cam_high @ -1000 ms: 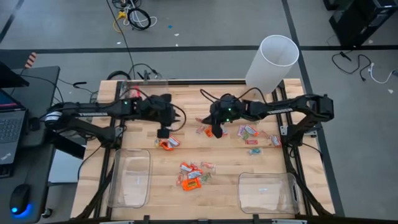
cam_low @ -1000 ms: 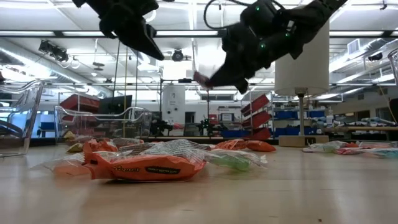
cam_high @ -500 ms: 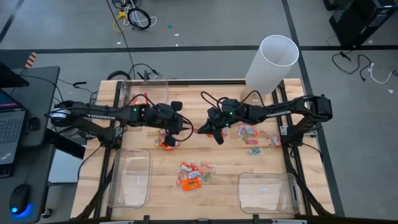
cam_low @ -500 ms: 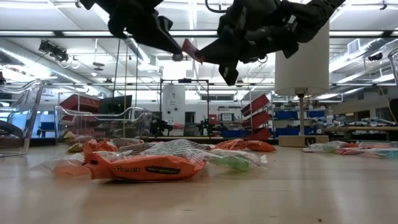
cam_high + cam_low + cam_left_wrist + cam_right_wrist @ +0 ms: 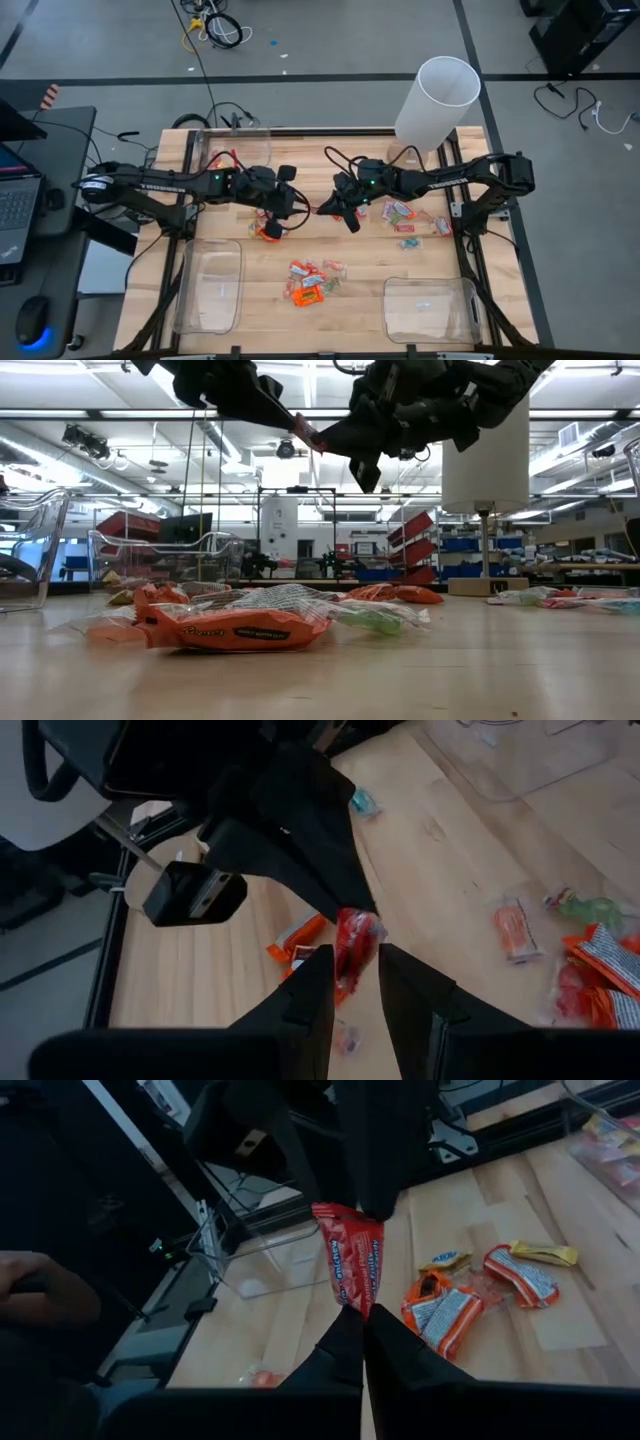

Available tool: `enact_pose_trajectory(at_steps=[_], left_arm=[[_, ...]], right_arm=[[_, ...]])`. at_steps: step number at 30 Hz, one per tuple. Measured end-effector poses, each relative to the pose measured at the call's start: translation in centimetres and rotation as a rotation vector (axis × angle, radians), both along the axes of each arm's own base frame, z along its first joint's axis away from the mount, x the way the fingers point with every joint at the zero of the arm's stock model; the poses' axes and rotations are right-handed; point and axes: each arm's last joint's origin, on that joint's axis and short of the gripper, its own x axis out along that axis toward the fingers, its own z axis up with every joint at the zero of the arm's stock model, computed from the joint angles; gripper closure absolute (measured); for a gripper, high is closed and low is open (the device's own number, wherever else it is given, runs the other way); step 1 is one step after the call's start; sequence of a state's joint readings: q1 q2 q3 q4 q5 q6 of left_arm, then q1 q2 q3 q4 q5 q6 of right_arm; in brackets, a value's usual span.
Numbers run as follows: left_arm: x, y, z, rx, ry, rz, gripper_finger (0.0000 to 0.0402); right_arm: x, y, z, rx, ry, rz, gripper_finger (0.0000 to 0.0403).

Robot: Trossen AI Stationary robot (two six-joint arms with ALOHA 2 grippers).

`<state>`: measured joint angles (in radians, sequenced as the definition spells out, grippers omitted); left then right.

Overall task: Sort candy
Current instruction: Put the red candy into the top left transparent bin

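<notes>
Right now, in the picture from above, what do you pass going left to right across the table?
Left clear bin → left tool → red candy passed between the tools → right tool → pink and orange candies → right clear bin.

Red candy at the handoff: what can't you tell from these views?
- Left gripper contact with the red candy: fingers flank it in the left wrist view, grip unclear.
- High view: candy hidden between both grippers.
- Wrapper print: blurred in the right wrist view.
- Right gripper pinches it shut.
</notes>
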<state>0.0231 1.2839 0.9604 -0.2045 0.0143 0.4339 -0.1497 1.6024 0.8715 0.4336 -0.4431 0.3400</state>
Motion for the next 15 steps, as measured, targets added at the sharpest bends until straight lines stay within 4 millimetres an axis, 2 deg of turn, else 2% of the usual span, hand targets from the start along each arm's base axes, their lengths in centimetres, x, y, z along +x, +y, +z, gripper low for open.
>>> enact_pose_trajectory(at_steps=[15], left_arm=[[0.07,-0.07,0.12,-0.012,-0.014,-0.020,0.0316]], right_arm=[[0.01,0.13,0.00,-0.010,-0.003,0.007,0.0403]])
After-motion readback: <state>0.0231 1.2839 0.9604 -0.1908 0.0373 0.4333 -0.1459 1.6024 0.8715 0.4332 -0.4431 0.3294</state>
